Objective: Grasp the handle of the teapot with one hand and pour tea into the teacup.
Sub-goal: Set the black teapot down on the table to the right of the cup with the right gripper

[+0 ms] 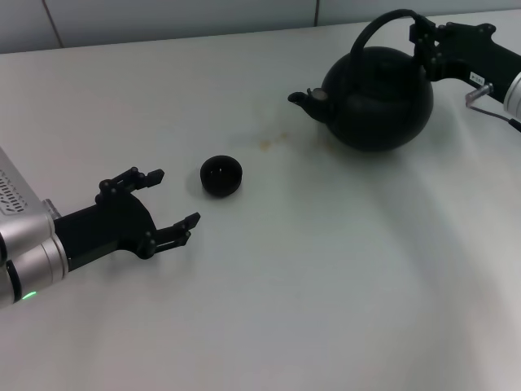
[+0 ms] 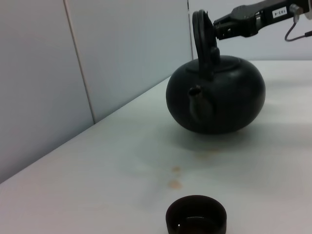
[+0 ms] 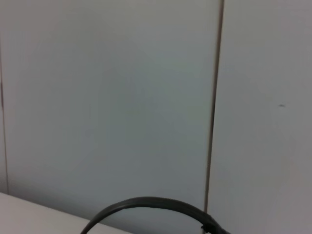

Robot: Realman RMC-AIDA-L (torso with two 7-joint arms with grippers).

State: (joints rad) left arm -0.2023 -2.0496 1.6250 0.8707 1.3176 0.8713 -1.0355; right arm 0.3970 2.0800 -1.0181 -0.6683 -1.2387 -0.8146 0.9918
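Teapot (image 1: 379, 99) first: we found it at the far right of the table (image 1: 326, 269), its spout (image 1: 305, 99) pointing toward the robot's left, the body tilted a little that way. In the left wrist view the pot (image 2: 217, 100) seemed to sit just off the surface, with a shadow under it, though we could not be sure it was clear of the table. Its handle (image 1: 376, 32) arched over the top, and the right gripper (image 1: 425, 45) was clamped on the handle's right end. From the right wrist view we saw only a slice of that hoop (image 3: 146, 204) against a wall.

We saw the teacup (image 1: 221, 176) well apart from the pot, nearer the left side; in the left wrist view the cup (image 2: 196, 215) stood upright and open.

The table was white and matte, with small brownish stains (image 2: 174, 178) between cup and pot. Pale wall panels (image 2: 97, 58) with thin seams rose behind it.

The right arm reached in from the right edge, roughly level. The left gripper (image 1: 169, 204) rested low just beside the cup, its fingers spread apart and holding nothing, the arm entering from the lower left.
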